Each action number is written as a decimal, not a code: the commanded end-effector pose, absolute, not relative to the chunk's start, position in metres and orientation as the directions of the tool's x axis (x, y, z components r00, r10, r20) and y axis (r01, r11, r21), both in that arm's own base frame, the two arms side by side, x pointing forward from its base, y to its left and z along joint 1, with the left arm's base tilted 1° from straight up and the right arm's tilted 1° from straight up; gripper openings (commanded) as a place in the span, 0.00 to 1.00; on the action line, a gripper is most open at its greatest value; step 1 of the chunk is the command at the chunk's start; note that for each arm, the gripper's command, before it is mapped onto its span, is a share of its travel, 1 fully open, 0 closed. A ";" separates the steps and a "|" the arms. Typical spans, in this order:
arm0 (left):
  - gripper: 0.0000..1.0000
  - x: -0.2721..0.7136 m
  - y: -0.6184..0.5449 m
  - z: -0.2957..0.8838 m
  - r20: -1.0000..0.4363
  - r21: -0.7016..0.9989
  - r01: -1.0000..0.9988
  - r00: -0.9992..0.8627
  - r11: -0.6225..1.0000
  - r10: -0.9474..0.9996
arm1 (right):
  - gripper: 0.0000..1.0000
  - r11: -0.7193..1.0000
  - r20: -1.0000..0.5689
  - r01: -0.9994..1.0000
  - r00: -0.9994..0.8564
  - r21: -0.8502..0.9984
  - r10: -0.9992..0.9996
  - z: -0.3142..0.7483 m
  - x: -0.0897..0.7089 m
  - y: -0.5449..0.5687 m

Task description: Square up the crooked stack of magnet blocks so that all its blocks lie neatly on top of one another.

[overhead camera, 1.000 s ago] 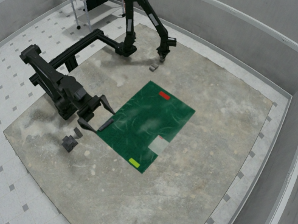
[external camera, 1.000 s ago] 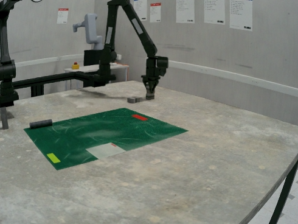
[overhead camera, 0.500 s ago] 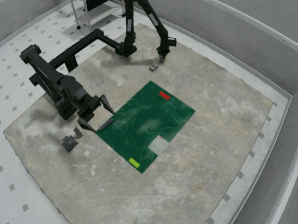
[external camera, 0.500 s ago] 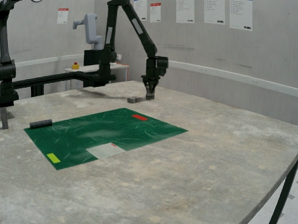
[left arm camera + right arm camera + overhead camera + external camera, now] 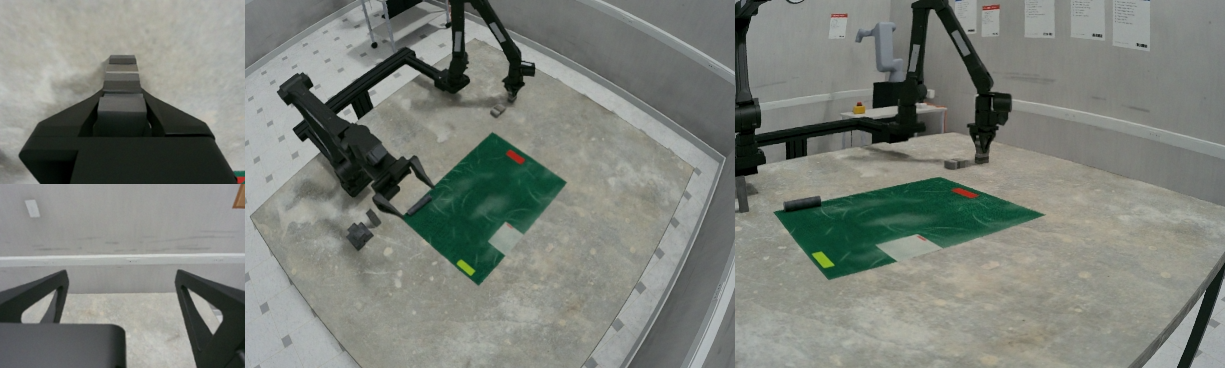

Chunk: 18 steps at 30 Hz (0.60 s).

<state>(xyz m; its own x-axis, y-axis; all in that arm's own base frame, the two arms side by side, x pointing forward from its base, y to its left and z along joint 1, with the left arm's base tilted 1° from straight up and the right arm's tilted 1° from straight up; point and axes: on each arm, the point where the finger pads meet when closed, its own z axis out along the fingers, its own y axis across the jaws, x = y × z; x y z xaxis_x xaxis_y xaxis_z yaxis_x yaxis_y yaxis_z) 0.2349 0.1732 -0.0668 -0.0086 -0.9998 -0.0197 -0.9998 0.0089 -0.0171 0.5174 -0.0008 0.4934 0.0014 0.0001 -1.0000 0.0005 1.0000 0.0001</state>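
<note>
Top: The left jaws [image 5: 512,96] [image 5: 982,150] are pointing down beside small grey blocks [image 5: 498,110] [image 5: 955,164] [image 5: 122,77]; the right jaws [image 5: 419,202] [image 5: 742,204] are spreading above a dark rod [image 5: 419,205] [image 5: 802,203].
Exterior: The blocks are sitting on the counter [image 5: 1035,300] [image 5: 570,280], beyond the green mat [image 5: 465,200] [image 5: 885,210].
Left wrist: The jaws are clamping a grey block [image 5: 122,103], others lining up ahead.
Right wrist: The jaws are standing wide apart, facing the wall [image 5: 123,229].

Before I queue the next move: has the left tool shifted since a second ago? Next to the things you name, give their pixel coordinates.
No visible shift. Against the mat's red patch [image 5: 515,157] [image 5: 965,193], the left tool [image 5: 512,95] [image 5: 982,149] [image 5: 122,92] keeps its place in both top and exterior views.
</note>
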 end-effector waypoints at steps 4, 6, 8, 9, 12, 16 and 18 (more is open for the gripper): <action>0.27 0.241 0.174 -0.066 -0.019 -0.023 -1.000 -0.020 0.020 -1.000 | 1.00 1.000 -1.000 0.011 0.027 0.014 0.014 0.515 0.520 -0.007; 0.27 0.241 0.174 -0.066 -0.019 -0.023 -1.000 -0.020 0.020 -1.000 | 1.00 1.000 -1.000 0.011 0.027 0.014 0.014 0.515 0.520 -0.007; 0.27 0.241 0.174 -0.066 -0.019 -0.023 -1.000 -0.020 0.020 -1.000 | 1.00 1.000 -1.000 0.011 0.027 0.014 0.014 0.515 0.520 -0.007; 0.27 0.241 0.174 -0.066 -0.019 -0.023 -1.000 -0.020 0.020 -1.000 | 1.00 1.000 -1.000 0.011 0.027 0.014 0.014 0.515 0.520 -0.007; 0.59 0.241 0.174 -0.066 -0.019 -0.022 -1.000 -0.020 0.020 -1.000 | 1.00 1.000 -1.000 0.011 0.027 0.014 0.014 0.515 0.520 -0.007; 0.59 0.241 0.174 -0.066 -0.019 -0.022 -1.000 -0.020 0.020 -1.000 | 1.00 1.000 -1.000 0.011 0.027 0.014 0.014 0.515 0.520 -0.007; 0.59 0.241 0.174 -0.066 -0.019 -0.022 -1.000 -0.020 0.020 -1.000 | 1.00 1.000 -1.000 0.011 0.027 0.014 0.014 0.515 0.520 -0.007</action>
<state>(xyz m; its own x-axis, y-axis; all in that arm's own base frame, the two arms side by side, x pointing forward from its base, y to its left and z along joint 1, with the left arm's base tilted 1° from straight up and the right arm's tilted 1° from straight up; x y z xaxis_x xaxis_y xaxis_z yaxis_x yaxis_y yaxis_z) 0.2352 0.1730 -0.0667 -0.0057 -0.9998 -0.0187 -0.9998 0.0061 -0.0182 0.5174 -0.0008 0.4934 0.0014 0.0001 -1.0000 0.0005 1.0000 0.0001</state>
